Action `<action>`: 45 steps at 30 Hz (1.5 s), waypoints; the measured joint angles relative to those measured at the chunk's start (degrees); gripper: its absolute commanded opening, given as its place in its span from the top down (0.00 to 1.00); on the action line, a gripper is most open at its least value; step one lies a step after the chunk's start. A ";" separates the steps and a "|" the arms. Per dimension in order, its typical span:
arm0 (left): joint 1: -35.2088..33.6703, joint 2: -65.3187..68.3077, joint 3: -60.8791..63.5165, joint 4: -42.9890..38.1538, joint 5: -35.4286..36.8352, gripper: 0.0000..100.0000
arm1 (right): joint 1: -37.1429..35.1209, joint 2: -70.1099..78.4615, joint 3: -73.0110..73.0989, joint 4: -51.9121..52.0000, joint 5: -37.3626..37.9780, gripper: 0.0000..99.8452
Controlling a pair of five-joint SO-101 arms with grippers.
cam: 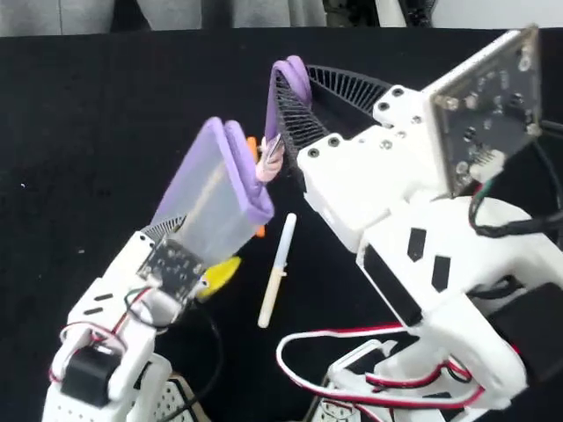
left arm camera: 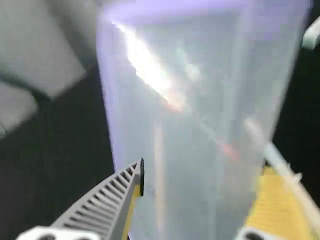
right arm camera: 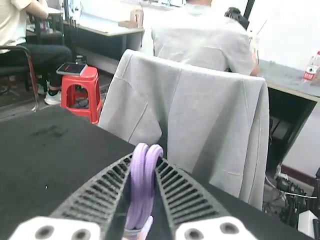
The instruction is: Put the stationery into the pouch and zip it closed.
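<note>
Purple along the rim and see-through in the body, that pouch [cam: 215, 207]. Why is it hanging above the counter [cam: 88, 132]?

Both arms have it. The left fingers [left arm camera: 136, 176] are closed on the clear lower end, one ribbed grey, one hidden behind the pouch, with the plastic pressed flat between them. The right fingers [right arm camera: 162, 172], black and ribbed, are pinched tight on the purple strip [right arm camera: 142, 165] at the far end.

So it is stretched between them?

That is my reading: held taut at both ends, the soft film keeps its shape and the zip edge is less likely to fold.

And the stationery?

A slim pen [cam: 276, 272], white with a cream end, lies on the counter just below the pouch, touching neither arm. An orange piece [cam: 252, 145] shows at the pouch's edge; I cannot tell whether it is inside.

What is the plastic like?

Glossy and thin, with glare across it. It looks limp, so I would expect sagging if either grip lets go.
</note>
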 measured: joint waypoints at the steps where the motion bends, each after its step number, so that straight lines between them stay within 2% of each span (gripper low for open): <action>1: 0.62 0.00 -0.97 0.00 0.00 0.82 | 0.00 0.00 0.35 0.00 0.00 0.99; 6: 2.99 -0.09 0.26 -0.26 0.00 0.85 | 0.00 0.00 2.90 0.09 0.00 0.99; 15: 2.20 -0.26 6.95 -7.74 -3.60 0.85 | -2.99 0.00 2.99 0.97 0.00 0.99; 24: 2.02 -0.26 8.88 -7.91 -4.22 0.85 | -3.60 0.09 2.99 1.14 0.00 0.99; 32: 1.32 -0.26 9.14 -8.00 -6.86 0.73 | -3.60 0.09 2.99 1.14 0.00 0.99; 40: -2.02 0.18 9.58 -7.56 -7.30 0.73 | -3.60 0.09 2.99 1.23 0.00 0.99; 45: -2.90 0.00 12.57 -11.08 -7.30 0.73 | -3.60 0.09 2.99 1.23 0.00 0.99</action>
